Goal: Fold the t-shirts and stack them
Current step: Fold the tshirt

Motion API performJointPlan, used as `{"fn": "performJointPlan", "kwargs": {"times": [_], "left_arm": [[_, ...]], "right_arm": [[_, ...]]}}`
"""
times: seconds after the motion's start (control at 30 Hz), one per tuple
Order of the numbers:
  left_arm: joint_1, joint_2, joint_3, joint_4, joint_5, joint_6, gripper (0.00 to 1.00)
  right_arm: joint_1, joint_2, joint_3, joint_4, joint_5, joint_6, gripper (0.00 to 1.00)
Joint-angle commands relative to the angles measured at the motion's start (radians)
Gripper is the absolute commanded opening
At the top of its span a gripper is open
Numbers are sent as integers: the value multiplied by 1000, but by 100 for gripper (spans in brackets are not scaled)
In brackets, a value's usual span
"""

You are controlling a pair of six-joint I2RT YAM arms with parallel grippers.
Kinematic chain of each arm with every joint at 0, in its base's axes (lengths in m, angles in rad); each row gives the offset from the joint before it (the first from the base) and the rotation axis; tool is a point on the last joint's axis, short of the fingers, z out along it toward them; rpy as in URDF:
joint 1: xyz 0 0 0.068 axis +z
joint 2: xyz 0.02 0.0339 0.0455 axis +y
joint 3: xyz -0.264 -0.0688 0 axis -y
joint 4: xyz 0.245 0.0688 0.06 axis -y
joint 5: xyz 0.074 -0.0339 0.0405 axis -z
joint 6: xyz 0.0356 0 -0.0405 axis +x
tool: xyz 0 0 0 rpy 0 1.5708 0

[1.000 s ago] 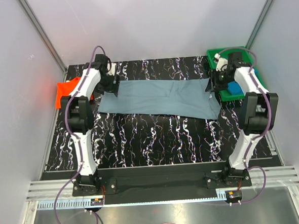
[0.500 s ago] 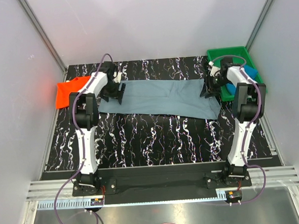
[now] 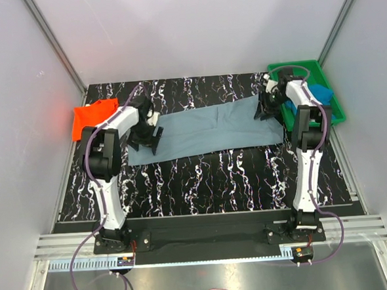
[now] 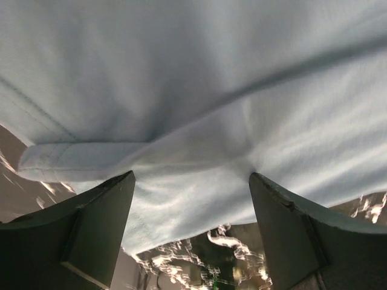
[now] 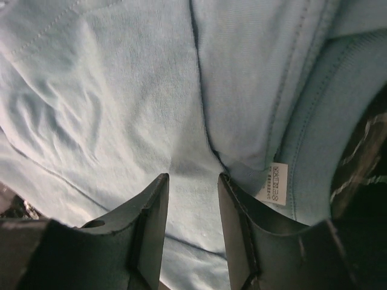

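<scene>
The grey-blue t-shirt lies as a long folded strip across the back of the table, its right end tilted toward the far side. My left gripper stands on the shirt's left end; in the left wrist view its jaws are wide apart, the fingertips against the cloth near its edge. My right gripper is on the right end, jaws partly apart over flat cloth beside the collar tag. The orange-red t-shirt lies at the far left. The bright blue t-shirt sits in the tray.
A green plastic tray stands at the back right corner, just beyond the right arm. The black marbled table runs from the shirt to the near edge. Grey walls close in both sides and the back.
The grey-blue shirt has swung round: its left end came nearer, its right end went farther back. The left gripper moved nearer along with it and the right gripper moved slightly left.
</scene>
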Motion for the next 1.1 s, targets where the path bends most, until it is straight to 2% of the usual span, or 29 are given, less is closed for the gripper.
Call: {"fn": "performJointPlan", "kwargs": {"times": [0.0,0.23,0.37,0.5,0.6,0.7,0.8,0.93,1.0,1.07], "left_arm": [[-54,-119,-77,-26,-7,-7,83],[-191,-205,-218,-5,-20,-14,83],[-219,-293,-202,-8,-112,-7,85],[-180,-294,-99,-8,-157,34,88],[-122,-223,18,-20,-148,43,89],[-55,-115,157,-37,-96,45,88],[22,12,312,-54,-79,57,88],[71,199,570,-100,-103,86,87],[83,248,633,-115,-114,97,86],[87,258,632,-97,-132,105,86]], "right_arm": [[31,52,112,18,63,-13,46],[103,194,397,8,93,-40,47],[113,173,414,53,145,-28,48],[113,-12,312,71,167,-11,49],[113,-171,186,56,118,54,50],[113,-335,-32,42,0,117,50],[114,-467,-321,34,-101,191,50],[111,-577,-546,62,-179,223,55],[100,-612,-619,65,-196,230,60],[87,-632,-660,74,-201,260,63]]}}
